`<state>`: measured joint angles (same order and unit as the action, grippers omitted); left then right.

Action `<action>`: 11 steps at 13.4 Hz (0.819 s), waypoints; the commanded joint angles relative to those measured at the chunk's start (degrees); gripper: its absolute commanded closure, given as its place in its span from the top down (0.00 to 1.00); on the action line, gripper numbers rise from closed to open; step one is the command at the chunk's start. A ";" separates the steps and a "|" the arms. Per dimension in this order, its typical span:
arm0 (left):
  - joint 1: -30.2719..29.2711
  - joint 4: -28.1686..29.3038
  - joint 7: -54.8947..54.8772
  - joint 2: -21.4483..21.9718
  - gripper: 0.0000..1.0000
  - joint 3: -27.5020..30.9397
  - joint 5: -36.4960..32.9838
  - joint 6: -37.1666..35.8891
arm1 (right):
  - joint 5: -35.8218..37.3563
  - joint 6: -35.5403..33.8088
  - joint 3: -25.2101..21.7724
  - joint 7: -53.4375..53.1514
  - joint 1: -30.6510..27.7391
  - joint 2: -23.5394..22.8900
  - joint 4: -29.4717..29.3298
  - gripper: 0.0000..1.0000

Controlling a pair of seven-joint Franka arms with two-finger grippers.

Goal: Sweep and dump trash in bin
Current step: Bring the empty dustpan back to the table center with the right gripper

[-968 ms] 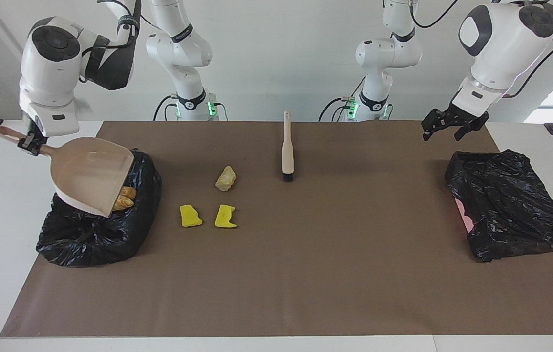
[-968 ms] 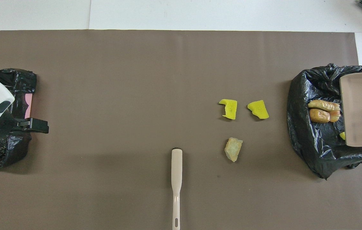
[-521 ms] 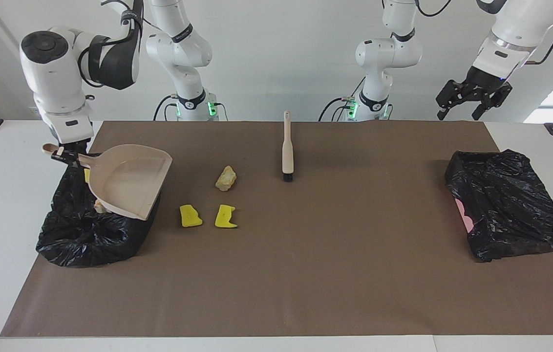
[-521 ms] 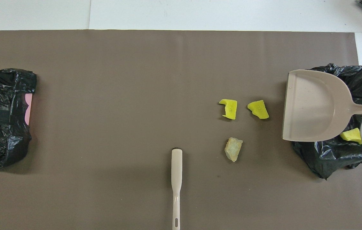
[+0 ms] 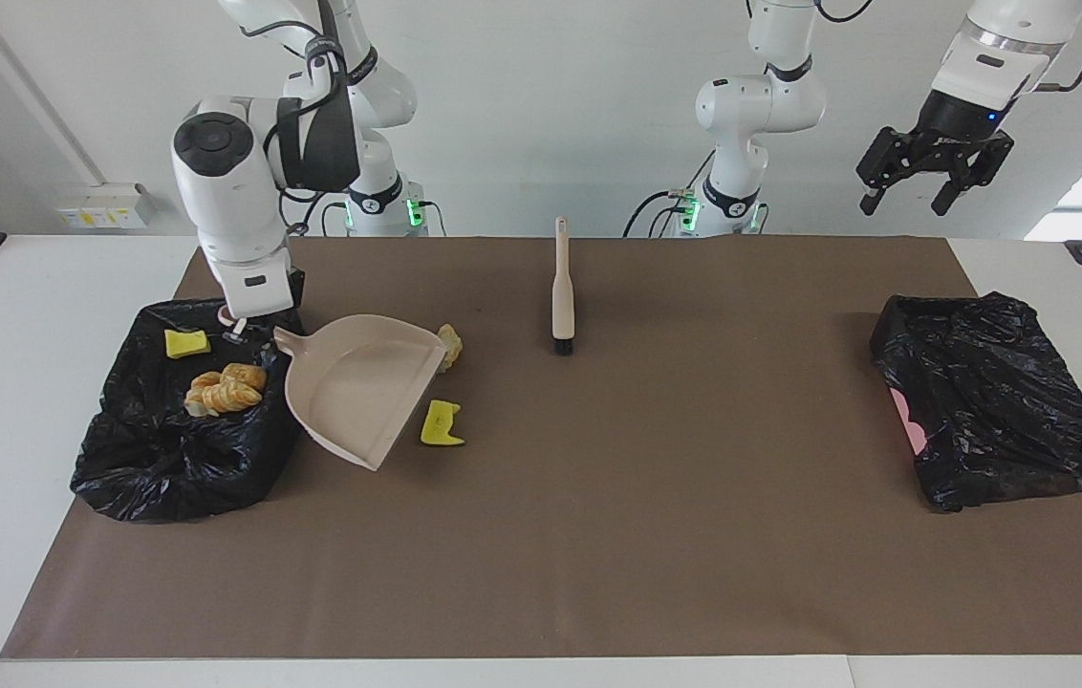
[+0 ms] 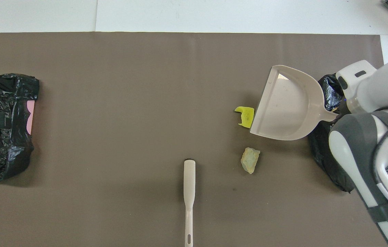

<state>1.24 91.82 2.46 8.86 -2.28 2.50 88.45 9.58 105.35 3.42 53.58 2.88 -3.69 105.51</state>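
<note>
**Item 1, dustpan** (image 5: 359,387). The right jaws are clamped shut on its handle, beside the bin rim. A second ago the pan hung tipped over the bin. Now it is level and well above the brown mat (image 5: 598,554), mouth turned to the loose trash. Its lip does not touch the mat.

**Item 2, bin** (image 5: 168,449). A black bag at the right arm's end of the worktop, at four o'clock of the pan in the overhead view. It holds orange lumps (image 5: 226,392) and one yellow scrap (image 5: 185,342), so the first load is dumped.

**Item 3, trash still out.**
- A second yellow scrap (image 6: 245,116) sits just at the pan's lip, at nine o'clock of the pan in the overhead view.
- A beige lump (image 6: 250,160) lies at seven o'clock, a little apart from the pan.
- A third yellow scrap, in plain sight a second ago, no longer shows. It is probably under the pan.

**Item 4, brush** (image 5: 562,287). It lies flat on the mat at eight o'clock of the lump in the overhead view, unmoved and unheld.

**Item 5, left arm** (image 5: 990,48). It waits. Its jaws are wide open and empty, lifted higher than a second ago, over the second black bag (image 5: 1000,401).

**Status.** One dump is complete and the pan is back for a second load. Judged next need: the brush must be picked up to push the remaining pieces in.
</note>
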 commanded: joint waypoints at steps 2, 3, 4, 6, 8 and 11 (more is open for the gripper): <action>0.17 0.55 0.35 1.15 1.00 0.08 -0.66 -1.79 | -1.93 -1.47 -0.08 -17.24 5.72 0.71 0.40 0.00; -0.09 0.55 0.52 1.15 1.00 0.08 -0.66 -1.79 | -2.20 -1.29 -0.08 -20.15 7.47 0.36 0.40 0.00; -0.09 0.64 0.61 1.15 1.00 0.08 -0.66 -1.79 | -3.76 -1.29 -0.08 -24.18 8.45 -0.08 0.31 0.00; -0.18 0.64 0.09 1.24 1.00 0.08 -0.57 -1.88 | -8.77 -0.59 -0.08 -33.67 10.38 -0.87 0.13 0.00; -0.36 0.99 0.08 1.33 1.00 0.17 -0.57 -1.97 | -11.41 -0.24 -0.08 -43.24 13.27 -2.45 -0.83 0.00; -0.36 0.99 0.17 1.33 1.00 0.26 -0.66 -2.14 | -15.81 1.69 -0.08 -59.32 17.76 -4.99 -2.50 0.00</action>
<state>1.20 91.89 2.47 9.06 -1.91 2.50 87.08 -3.43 106.17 3.49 2.76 18.32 -6.37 105.22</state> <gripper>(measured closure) 0.000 0.674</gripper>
